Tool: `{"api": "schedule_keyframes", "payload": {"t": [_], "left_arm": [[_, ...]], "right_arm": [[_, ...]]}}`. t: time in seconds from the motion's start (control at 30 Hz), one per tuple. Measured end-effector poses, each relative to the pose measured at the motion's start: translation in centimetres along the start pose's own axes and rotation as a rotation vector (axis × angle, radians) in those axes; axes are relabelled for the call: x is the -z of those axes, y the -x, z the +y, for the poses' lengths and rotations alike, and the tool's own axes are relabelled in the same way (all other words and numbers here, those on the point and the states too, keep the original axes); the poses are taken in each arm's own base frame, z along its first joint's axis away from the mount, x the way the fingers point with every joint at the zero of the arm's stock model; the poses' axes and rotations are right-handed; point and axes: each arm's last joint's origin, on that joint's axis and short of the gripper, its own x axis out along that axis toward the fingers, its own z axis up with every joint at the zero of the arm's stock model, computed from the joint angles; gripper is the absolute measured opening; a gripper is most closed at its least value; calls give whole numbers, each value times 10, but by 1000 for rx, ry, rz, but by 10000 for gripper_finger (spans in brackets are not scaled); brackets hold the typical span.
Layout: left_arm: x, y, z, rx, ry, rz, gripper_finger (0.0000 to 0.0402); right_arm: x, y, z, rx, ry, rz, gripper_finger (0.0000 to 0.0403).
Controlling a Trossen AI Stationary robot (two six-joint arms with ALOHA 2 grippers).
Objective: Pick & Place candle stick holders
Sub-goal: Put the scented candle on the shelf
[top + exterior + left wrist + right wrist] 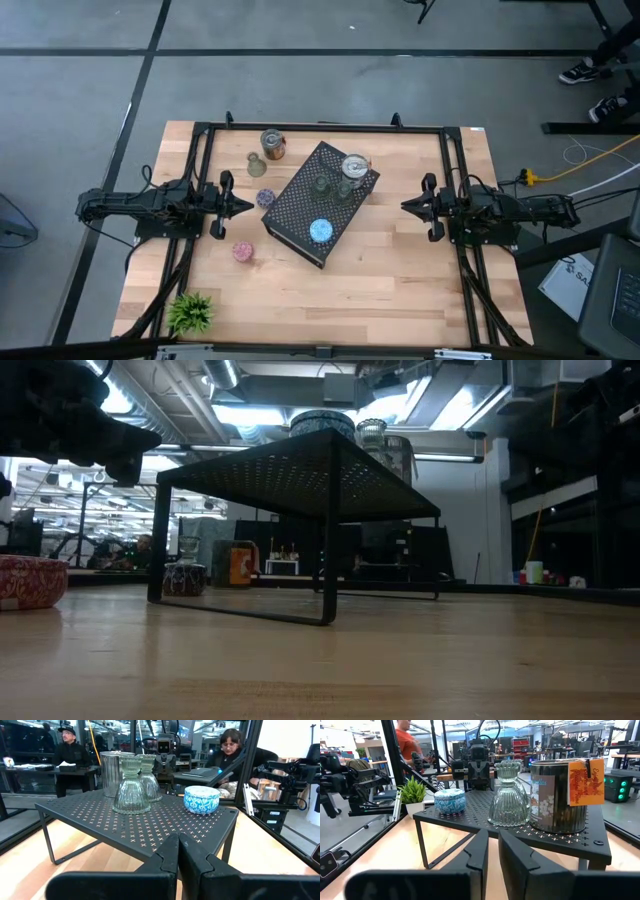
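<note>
Left gripper [243,206] closed empty near left edge, right gripper [409,206] fingers narrow near right edge, four holders on black rack [297,215] mid-table, blue holder [321,231], four on table [400,290].

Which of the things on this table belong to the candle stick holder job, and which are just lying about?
Job: copper can holder, olive glass holder, purple round, pink round on the table; silver can holder, two glass holders, blue round on the black perforated rack.
Lying about: that rack, small green plant.
</note>
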Motion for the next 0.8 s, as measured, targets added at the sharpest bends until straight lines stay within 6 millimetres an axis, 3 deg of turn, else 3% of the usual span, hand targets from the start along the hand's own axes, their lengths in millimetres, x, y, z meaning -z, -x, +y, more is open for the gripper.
{"api": "schedule_keyframes", "payload": {"t": [0.8], "left_arm": [[0, 0, 0, 0, -79, 0, 2]], "right_arm": [[0, 0, 0, -2, 0, 0, 48]]}}
